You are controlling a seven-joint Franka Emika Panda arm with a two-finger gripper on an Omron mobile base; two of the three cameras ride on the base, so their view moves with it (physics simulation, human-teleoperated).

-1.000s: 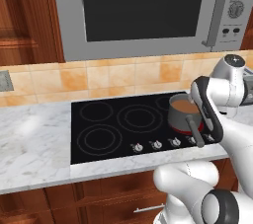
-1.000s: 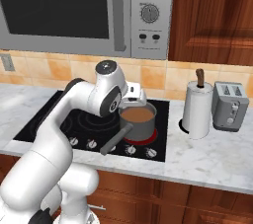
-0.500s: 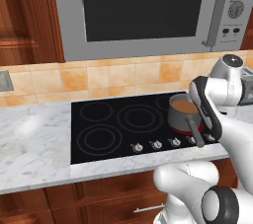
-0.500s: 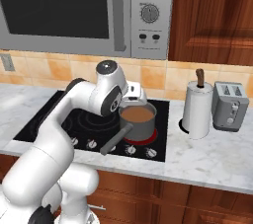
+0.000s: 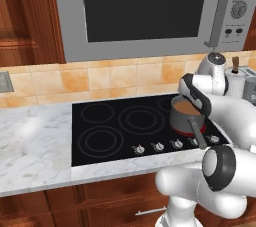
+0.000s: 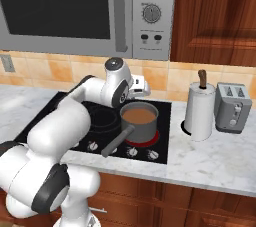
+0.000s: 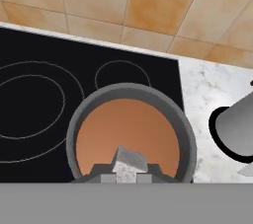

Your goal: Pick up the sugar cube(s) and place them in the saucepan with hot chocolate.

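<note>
You have the gripper (image 7: 126, 177) directly above the saucepan with hot chocolate (image 7: 129, 136), and in the hand view a pale sugar cube (image 7: 129, 163) sits pinched between the two dark fingertips, hanging over the brown liquid. The jaws are clamped together on that cube; nothing has been let go yet.

Over the last second the arm has shifted its pose over the stove in both base views, the grip has stayed tight, and the pan has not shifted on its front-right burner of the black cooktop (image 5: 125, 126). That movement suggests you are still settling at the drop point, and the release looks like the next step after that.

The saucepan (image 6: 139, 122) stands upright with its long handle (image 6: 116, 142) pointing toward the front edge of the counter, and the white paper-towel roll (image 6: 199, 112) stands well to its right (clear of your path). How high the cube hangs above the liquid is hard to judge from these angles, since the hand blocks the gap in the base views.
</note>
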